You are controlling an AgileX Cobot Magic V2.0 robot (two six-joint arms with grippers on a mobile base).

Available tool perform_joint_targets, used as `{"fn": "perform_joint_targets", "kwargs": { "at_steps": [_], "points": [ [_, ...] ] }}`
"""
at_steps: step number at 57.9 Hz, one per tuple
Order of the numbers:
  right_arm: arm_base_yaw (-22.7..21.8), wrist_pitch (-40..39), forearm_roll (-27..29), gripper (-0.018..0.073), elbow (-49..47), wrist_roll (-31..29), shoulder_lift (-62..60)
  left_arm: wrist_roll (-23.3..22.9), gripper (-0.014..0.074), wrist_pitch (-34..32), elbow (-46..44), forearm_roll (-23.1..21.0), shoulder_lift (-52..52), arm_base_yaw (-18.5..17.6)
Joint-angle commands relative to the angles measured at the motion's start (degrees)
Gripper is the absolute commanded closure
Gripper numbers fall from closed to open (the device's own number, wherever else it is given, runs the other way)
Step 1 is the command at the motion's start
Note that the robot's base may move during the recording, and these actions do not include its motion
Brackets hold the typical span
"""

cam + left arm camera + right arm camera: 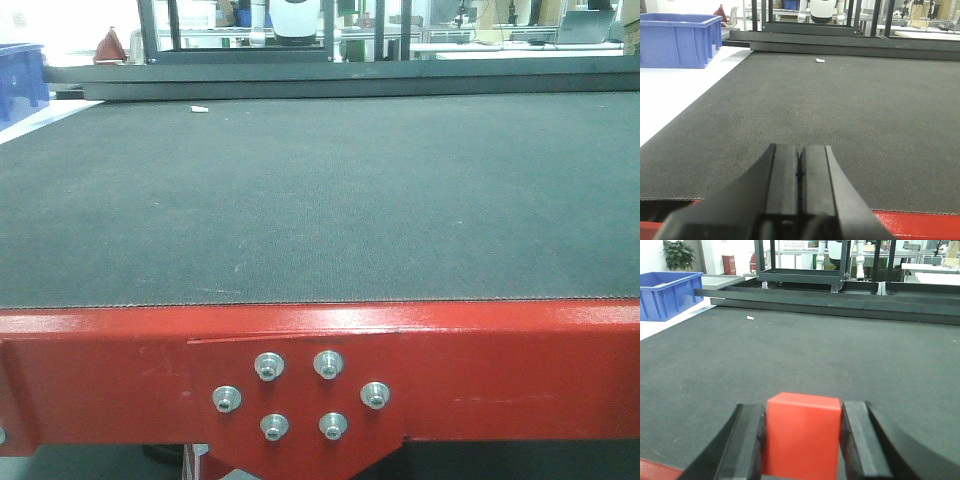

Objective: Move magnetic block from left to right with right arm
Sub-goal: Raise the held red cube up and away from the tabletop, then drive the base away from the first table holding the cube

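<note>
Right gripper [801, 415] clamped on block [802, 440], at mat's [850, 355] near edge.
Left gripper [800, 157] pinched shut, empty, also at mat's near edge. Can't tell if block clears mat: lift first, carry level toward mat's right side, set down flat, then release.

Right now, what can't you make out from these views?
Right wrist view: magnetic block base cut off by bottom edge, sides hidden by right jaws; lifted or on the mat, unclear.
Front view: block and jaws out of frame.
All views: white scrap on the mat too small to identify.
</note>
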Motion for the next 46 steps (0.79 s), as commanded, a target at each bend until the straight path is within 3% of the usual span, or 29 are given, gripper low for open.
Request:
{"fn": "perform_joint_targets", "kwargs": {
  "at_steps": [1, 46],
  "points": [
    [-0.2, -5.0, -0.1, 0.0355, -1.5, -0.7, 0.6, -0.4, 0.0722, -4.8, 0.5, -0.3, -0.7, 0.1],
    [-0.2, -5.0, -0.1, 0.0355, -1.5, -0.7, 0.6, -0.4, 0.0722, -4.8, 0.5, -0.3, -0.7, 0.1]
  ]
}}
